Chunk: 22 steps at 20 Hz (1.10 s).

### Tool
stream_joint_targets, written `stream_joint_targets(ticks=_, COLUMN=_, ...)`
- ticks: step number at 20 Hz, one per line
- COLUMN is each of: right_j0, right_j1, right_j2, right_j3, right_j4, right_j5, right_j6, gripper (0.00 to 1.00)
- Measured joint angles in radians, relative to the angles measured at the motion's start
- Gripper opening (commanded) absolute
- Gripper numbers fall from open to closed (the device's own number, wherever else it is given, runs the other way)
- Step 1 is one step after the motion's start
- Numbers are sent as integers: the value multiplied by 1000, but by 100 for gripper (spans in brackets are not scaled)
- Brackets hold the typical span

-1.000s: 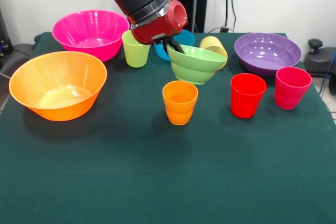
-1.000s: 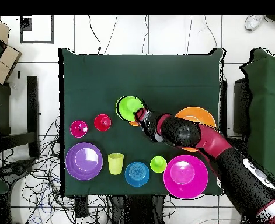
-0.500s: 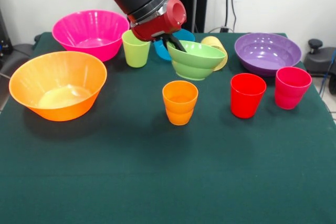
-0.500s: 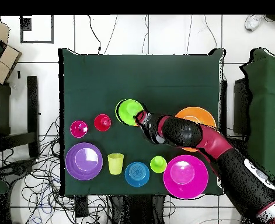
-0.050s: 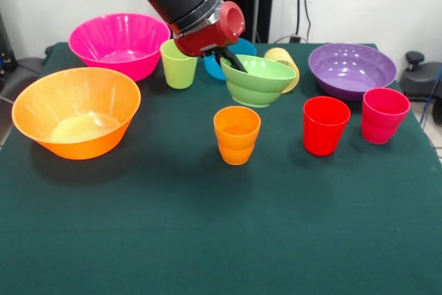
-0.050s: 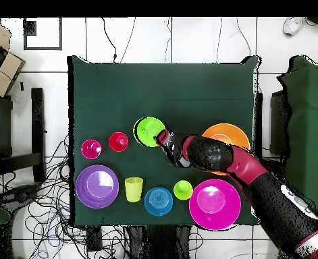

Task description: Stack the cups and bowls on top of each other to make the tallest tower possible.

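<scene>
1. Pinching the rim of the small light green bowl (image 5: 259, 81), the gripper (image 5: 226, 59) carries it tilted above the table (image 5: 207, 240)
2. The bowl hangs right over the orange ribbed cup (image 5: 237, 134), which stands near the table's middle
3. The small blue bowl (image 5: 238, 50) sits toward the far edge

Green table cloth (image 5: 207, 240), floor cables (image 6: 46, 216)

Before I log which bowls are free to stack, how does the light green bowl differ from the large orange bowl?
The light green bowl is small and held off the table by the gripper, its jaws over the rim; the large orange bowl is much bigger and rests on the table, untouched. The green one hangs right above the orange ribbed cup; the orange one sits alone to the side. Both face open side up.
</scene>
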Motion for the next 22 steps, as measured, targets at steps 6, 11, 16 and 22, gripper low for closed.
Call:
stream_joint_targets(ticks=6, right_j0=0, right_j1=11, right_j2=-9, right_j3=0, right_j4=0, right_j5=0, right_j6=0, gripper=0)
stream_joint_targets(ticks=11, right_j0=-1, right_j1=14, right_j2=-19, right_j3=0, right_j4=0, right_j5=7, right_j6=0, gripper=0)
stream_joint_targets(ticks=16, right_j0=-6, right_j1=14, right_j2=-23, right_j3=0, right_j4=0, right_j5=27, right_j6=0, gripper=0)
stream_joint_targets(ticks=22, right_j0=-14, right_j1=14, right_j2=-25, right_j3=0, right_j4=0, right_j5=59, right_j6=0, gripper=0)
